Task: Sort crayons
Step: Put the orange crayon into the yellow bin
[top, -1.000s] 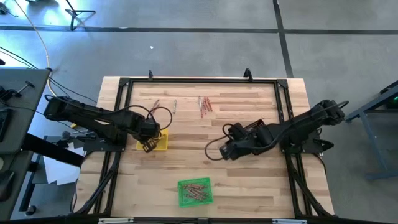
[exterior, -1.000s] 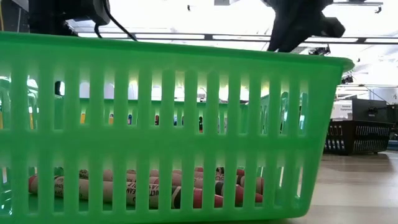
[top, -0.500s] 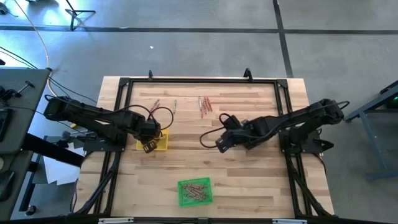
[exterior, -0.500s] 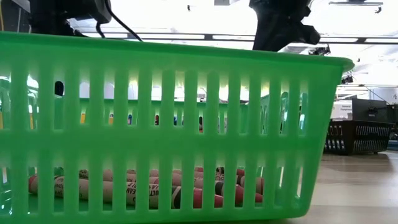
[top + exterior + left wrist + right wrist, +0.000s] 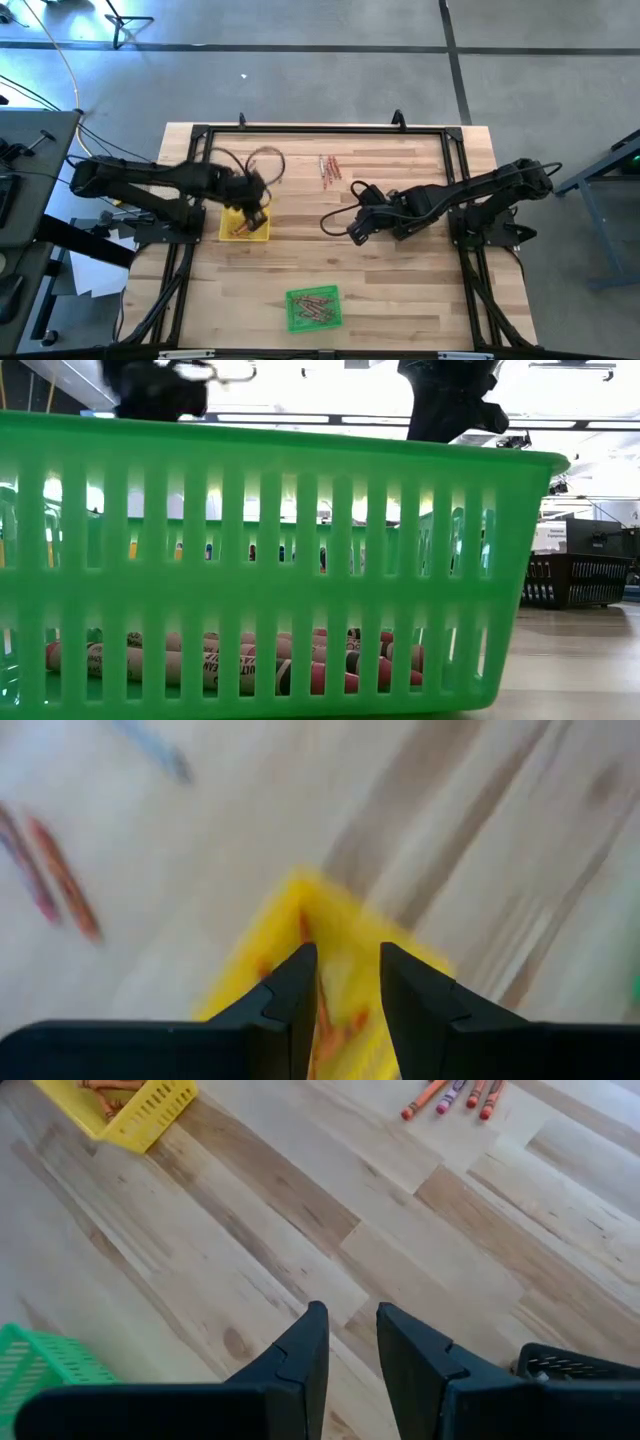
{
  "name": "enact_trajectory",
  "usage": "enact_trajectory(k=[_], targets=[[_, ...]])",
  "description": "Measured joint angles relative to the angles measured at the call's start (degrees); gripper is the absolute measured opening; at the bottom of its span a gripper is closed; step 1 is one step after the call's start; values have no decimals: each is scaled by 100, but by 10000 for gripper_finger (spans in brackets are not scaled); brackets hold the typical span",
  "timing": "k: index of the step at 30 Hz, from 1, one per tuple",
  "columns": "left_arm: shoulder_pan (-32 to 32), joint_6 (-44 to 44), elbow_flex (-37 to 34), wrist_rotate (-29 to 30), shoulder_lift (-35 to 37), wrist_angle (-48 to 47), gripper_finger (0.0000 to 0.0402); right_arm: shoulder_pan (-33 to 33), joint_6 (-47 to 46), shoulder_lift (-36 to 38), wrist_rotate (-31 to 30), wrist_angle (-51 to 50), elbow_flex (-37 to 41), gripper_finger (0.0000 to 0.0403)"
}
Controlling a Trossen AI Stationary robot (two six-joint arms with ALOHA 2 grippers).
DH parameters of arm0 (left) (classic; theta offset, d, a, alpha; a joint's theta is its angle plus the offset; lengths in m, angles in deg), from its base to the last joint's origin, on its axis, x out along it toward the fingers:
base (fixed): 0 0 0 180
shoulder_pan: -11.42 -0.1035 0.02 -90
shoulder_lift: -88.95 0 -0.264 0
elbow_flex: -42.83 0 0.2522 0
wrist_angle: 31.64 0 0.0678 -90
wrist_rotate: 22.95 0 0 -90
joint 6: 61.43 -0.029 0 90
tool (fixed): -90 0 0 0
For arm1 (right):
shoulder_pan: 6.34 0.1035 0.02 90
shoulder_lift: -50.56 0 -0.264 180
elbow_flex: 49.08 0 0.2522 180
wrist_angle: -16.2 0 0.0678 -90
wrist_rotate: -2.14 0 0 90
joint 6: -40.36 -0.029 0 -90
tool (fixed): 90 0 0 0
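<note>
1. The green tray (image 5: 313,308), a slotted plastic basket, sits at the near edge of the bench (image 5: 400,290), well apart from both hands; a heap of paper-wrapped, round crayons (image 5: 240,665) in reddish and brownish tones lies on its floor.
2. The yellow tray (image 5: 244,226), also ribbed plastic and square, lies directly below the left hand (image 5: 255,203). A few orange-red crayons (image 5: 238,229) rest inside it.
3. The left hand hovers over the far edge of the yellow tray with its two dark fingers (image 5: 290,995) parted and nothing between them: released.
4. The right hand (image 5: 357,228) hangs over bare planks near the bench middle, well to the side of the yellow tray. Its fingers (image 5: 305,1350) stand a little apart and empty.
5. Beyond the right hand, a small row of loose crayons (image 5: 329,168) lies on the pale, striped wood, thin sticks in red-orange with one purplish.
6. Just beyond the left hand a couple more loose sticks (image 5: 55,870) lie on the bench, blurred in the wrist view.
7. A black slotted basket (image 5: 580,1365) shows beside the right hand.
</note>
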Motion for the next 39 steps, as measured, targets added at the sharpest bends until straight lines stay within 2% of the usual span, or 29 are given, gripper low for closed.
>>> enact_trajectory(k=[4,7,13,18,27,32,39], targets=[[-571,-481,350,402,3,363,95,-99,45,0,-2,0,0,83],[-1199,-642,348,235,-190,350,95,-157,46,0,-2,-2,0,83],[-2387,-1627,343,168,-1098,205,95,-265,130,0,-4,-2,0,83],[-3090,-2250,341,51,-1902,214,95,-332,146,0,-7,-2,0,83],[-3755,-2654,339,45,-2505,376,94,-336,133,0,-17,-2,0,83],[-4049,-2845,339,-302,-2754,549,94,-336,134,0,-20,-2,-1,83],[-4283,-2853,339,-350,-2910,577,94,-336,150,0,-22,-6,0,83]])
